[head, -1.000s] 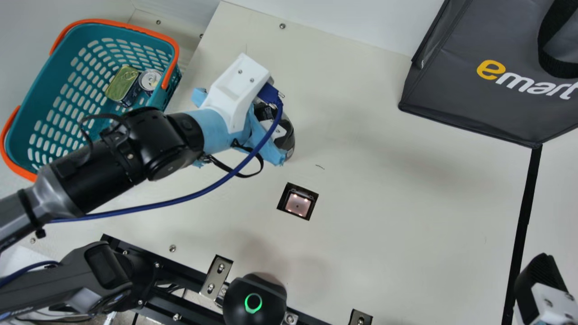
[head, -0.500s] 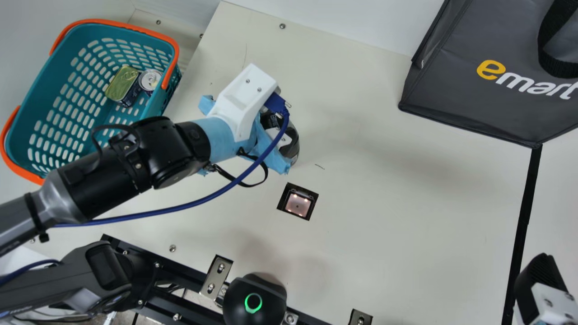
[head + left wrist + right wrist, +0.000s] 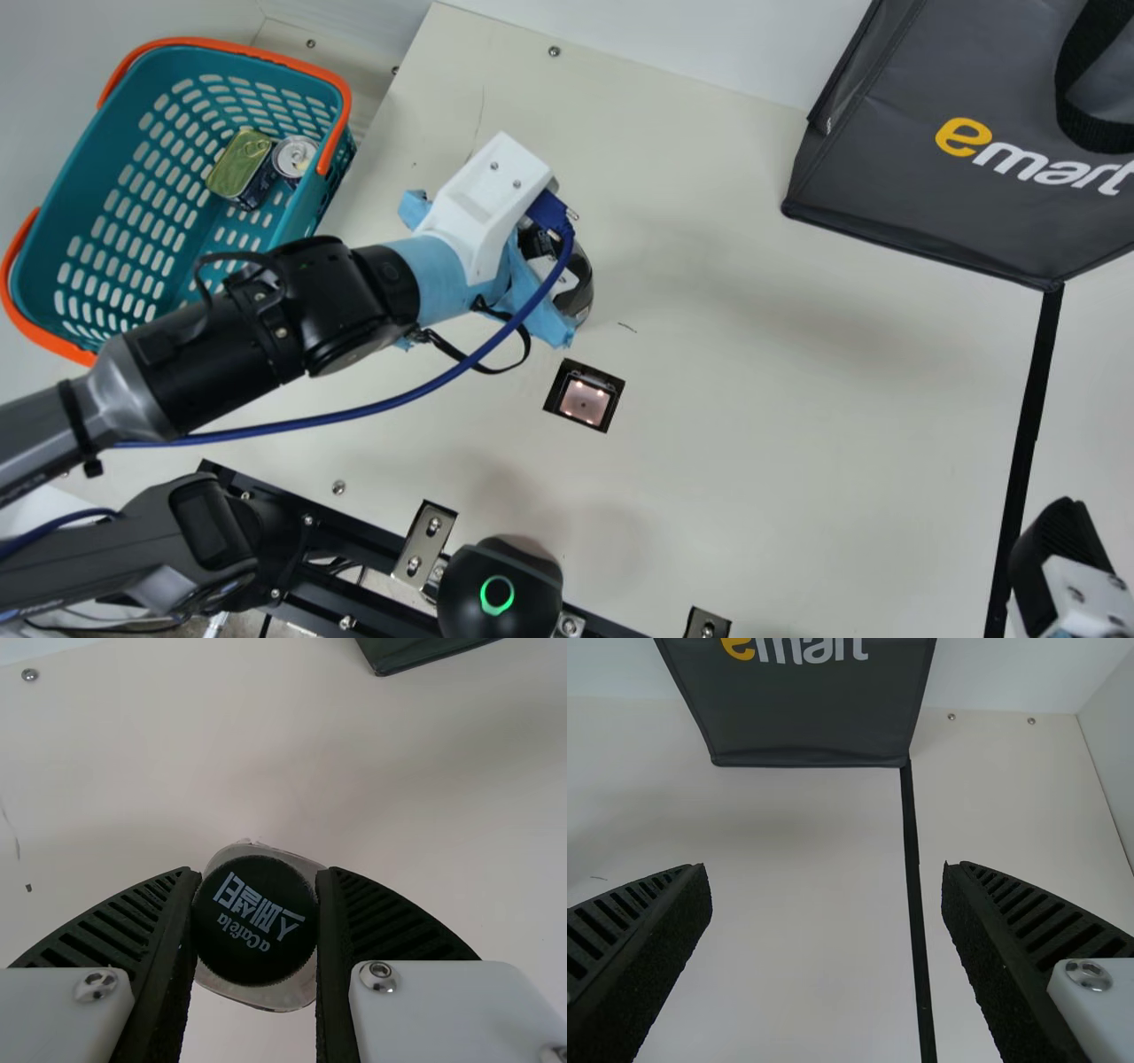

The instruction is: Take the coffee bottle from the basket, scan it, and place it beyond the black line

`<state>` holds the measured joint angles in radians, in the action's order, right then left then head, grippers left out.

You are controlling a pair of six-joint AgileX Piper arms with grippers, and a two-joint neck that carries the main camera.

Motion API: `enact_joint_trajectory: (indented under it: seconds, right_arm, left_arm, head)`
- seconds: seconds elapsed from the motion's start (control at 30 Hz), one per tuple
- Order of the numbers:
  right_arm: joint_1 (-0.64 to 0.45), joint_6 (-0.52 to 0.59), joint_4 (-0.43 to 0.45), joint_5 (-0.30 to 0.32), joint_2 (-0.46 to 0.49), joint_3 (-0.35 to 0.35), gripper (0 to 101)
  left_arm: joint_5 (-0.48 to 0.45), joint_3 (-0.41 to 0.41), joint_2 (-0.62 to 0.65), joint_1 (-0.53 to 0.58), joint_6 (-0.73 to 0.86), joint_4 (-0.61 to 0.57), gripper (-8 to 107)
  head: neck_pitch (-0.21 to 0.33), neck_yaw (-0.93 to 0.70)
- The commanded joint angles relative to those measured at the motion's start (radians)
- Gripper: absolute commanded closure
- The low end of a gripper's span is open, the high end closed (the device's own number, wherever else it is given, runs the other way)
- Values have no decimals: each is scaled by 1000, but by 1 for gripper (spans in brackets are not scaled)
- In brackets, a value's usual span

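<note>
The left claw [image 3: 563, 270] is closed on the coffee bottle [image 3: 266, 997], over the left part of the surface [image 3: 797, 399], between its left edge and the scanner [image 3: 585, 400]. In the left wrist view one ribbed finger presses each side of the black cap [image 3: 255, 920], and the bottle's clear shoulder shows around it. Whether its base touches the surface, I cannot tell.

The scanner is set into the surface, nearer the near edge than the far one, with small lights glowing inside.

The right claw [image 3: 1054, 554] is open, its fingers wide apart, at the near right part of the surface by the black line [image 3: 1032, 416]. That line runs from the near corner of the dark bag [image 3: 886, 151] toward the near edge; the bag stands at the far edge, right part.

Beside the surface's left edge is the teal basket [image 3: 53, 213] with orange handles. Near its right wall lie an oblong tin [image 3: 241, 162] and, just beside it, a round can [image 3: 294, 157].
</note>
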<state>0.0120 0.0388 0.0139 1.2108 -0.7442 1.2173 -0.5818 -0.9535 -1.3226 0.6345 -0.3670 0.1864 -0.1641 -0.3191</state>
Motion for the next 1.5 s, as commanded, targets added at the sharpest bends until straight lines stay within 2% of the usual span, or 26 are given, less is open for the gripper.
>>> enact_joint_trajectory:
  seconds: [0.0,0.53,0.9,1.47]
  right_arm:
    - [0,0,0,0,0,0,10]
    - [0,0,0,0,0,0,10]
    - [0,0,0,0,0,0,10]
    - [0,0,0,0,0,0,10]
  left_arm:
    - [3,2,-1,3,1,3,62]
    - [5,0,-1,2,-21,34,9]
    - [-27,-45,-2,-14,-37,59,9]
    - [-101,-106,40,-122,1,53,9]
  head:
    - [26,-2]
    - [26,-2]
    - [26,-2]
    - [26,-2]
